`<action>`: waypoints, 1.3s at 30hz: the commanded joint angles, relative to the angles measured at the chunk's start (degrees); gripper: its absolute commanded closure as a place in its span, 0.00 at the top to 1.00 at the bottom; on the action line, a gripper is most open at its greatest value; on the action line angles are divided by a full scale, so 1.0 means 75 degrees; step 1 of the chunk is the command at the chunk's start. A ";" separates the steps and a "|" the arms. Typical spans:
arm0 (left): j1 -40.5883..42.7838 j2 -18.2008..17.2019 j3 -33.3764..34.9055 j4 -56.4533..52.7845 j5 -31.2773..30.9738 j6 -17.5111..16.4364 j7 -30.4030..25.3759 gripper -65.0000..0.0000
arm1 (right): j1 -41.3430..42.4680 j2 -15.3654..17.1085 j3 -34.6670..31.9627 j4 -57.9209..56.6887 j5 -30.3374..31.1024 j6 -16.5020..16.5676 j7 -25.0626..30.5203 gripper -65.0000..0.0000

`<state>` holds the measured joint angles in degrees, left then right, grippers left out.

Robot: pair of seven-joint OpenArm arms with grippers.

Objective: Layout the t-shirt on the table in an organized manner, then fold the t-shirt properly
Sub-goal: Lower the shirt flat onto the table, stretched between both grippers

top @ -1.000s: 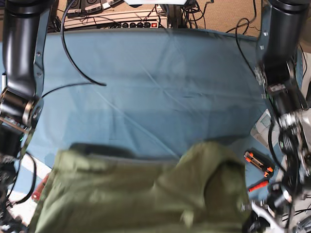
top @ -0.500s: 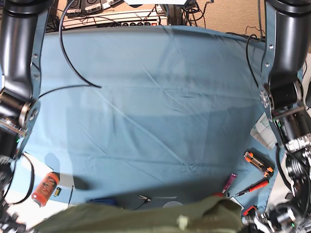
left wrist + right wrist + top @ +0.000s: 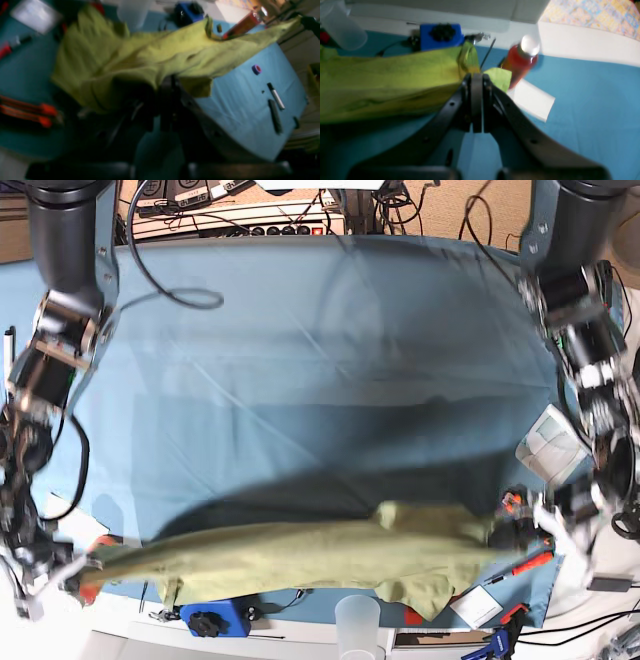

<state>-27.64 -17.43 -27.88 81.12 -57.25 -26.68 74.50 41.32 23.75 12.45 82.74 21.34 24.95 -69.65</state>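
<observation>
The bench (image 3: 320,360), covered with a light-blue cloth, fills most of the base view, and most of its surface lies bare. The t-shirt (image 3: 300,555) is stretched in a long olive-green band across the near edge of the bench, held up at both ends and sagging in the middle, with a loose flap hanging near its right end. The left claw (image 3: 520,532) is closed on the shirt's end at the right of the base view; in the left wrist view the cloth (image 3: 130,60) is draped over the dark claw and hides its tips. The right claw (image 3: 477,77) is pinched tight on a bunched corner of the shirt (image 3: 395,75), with a small green flap sticking out beside it.

A blue box (image 3: 212,619) with a black knob is set under the shirt's front edge. A clear plastic cup (image 3: 358,620) stands just right of it. A red bottle (image 3: 521,60) with a clear cap lies beyond the right claw, beside a white sheet (image 3: 532,100). Orange-handled tools (image 3: 535,563) lie near the left claw.
</observation>
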 commanded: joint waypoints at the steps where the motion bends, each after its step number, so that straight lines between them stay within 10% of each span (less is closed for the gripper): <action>1: 0.0012 -0.0087 -0.0079 0.0280 -0.0321 -0.0032 -0.0125 0.00 | 0.0047 0.0134 0.0210 0.0326 0.0073 -0.0012 0.0192 0.00; 39: 0.5878 -0.0085 -0.1052 0.4348 -0.0428 -0.0044 -0.0338 0.00 | -0.6980 -0.0187 0.3299 0.3861 0.1064 0.0166 -0.0163 0.00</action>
<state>16.91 -17.28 -35.38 112.86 -59.44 -26.85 73.23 -11.53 21.08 36.69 110.69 29.43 26.41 -72.05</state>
